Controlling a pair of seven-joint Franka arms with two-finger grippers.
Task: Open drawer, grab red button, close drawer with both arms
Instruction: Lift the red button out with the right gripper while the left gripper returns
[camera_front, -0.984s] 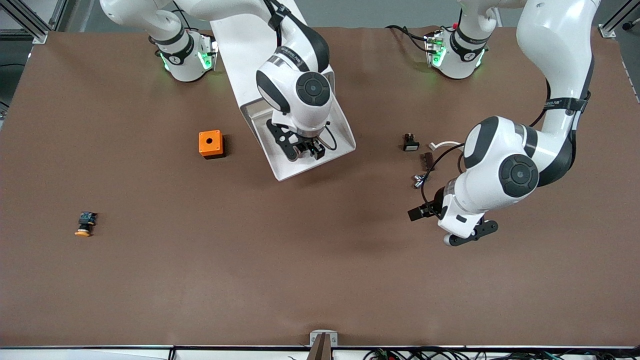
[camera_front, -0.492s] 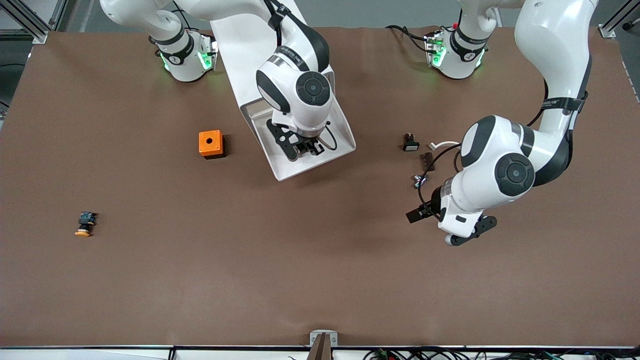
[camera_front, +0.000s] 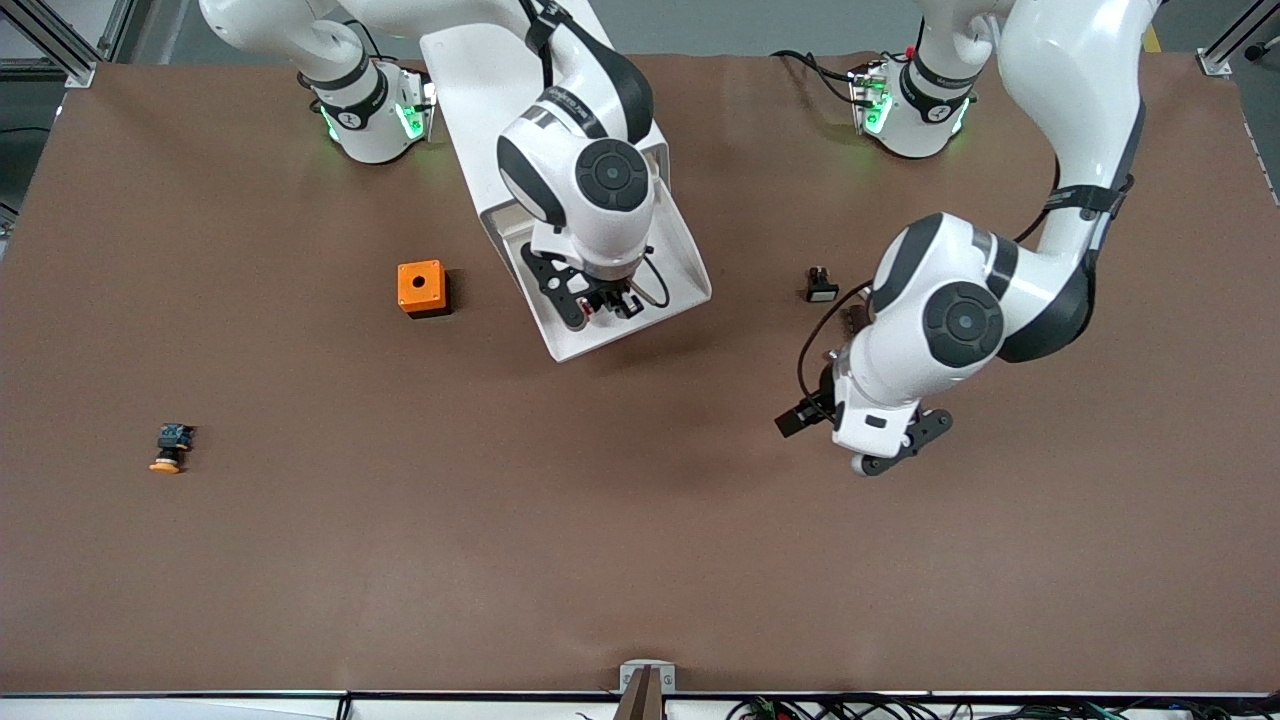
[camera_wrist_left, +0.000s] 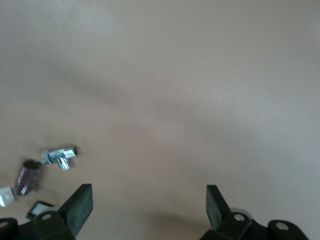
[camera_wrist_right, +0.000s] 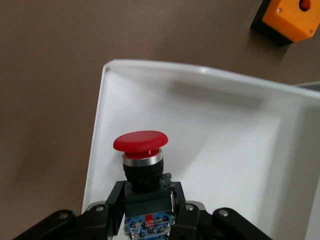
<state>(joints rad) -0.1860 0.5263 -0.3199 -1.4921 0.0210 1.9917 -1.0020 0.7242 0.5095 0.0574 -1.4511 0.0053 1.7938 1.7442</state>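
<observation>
In the front view, the white drawer (camera_front: 600, 270) is seen pulled open from its cabinet near the right arm's base, and the right gripper (camera_front: 598, 302) is positioned over the drawer's open tray with a small dark object held between its fingers. An orange box (camera_front: 421, 288) with a hole is set on the table beside the drawer, toward the right arm's end, and an orange-capped switch (camera_front: 170, 447) lies well apart from it, nearer the front camera. The left gripper (camera_front: 868, 440) is held over bare table toward the left arm's end, and a small black part (camera_front: 821, 285) is seen farther from the camera than it. In the left wrist view, the left gripper (camera_wrist_left: 149, 210) is shown spread wide with nothing between its fingers (camera_wrist_left: 79, 207), and a small silver fitting (camera_wrist_left: 60, 156) and a dark cylindrical piece (camera_wrist_left: 27, 176) lie on the table just beside one another. In the right wrist view, the button (camera_wrist_right: 142, 167) is shown pinched at its black-and-blue body by the right gripper (camera_wrist_right: 149, 212), its red cap upward, over the drawer's white floor (camera_wrist_right: 220, 145), with the orange box (camera_wrist_right: 292, 19) visible past the drawer's wall.
</observation>
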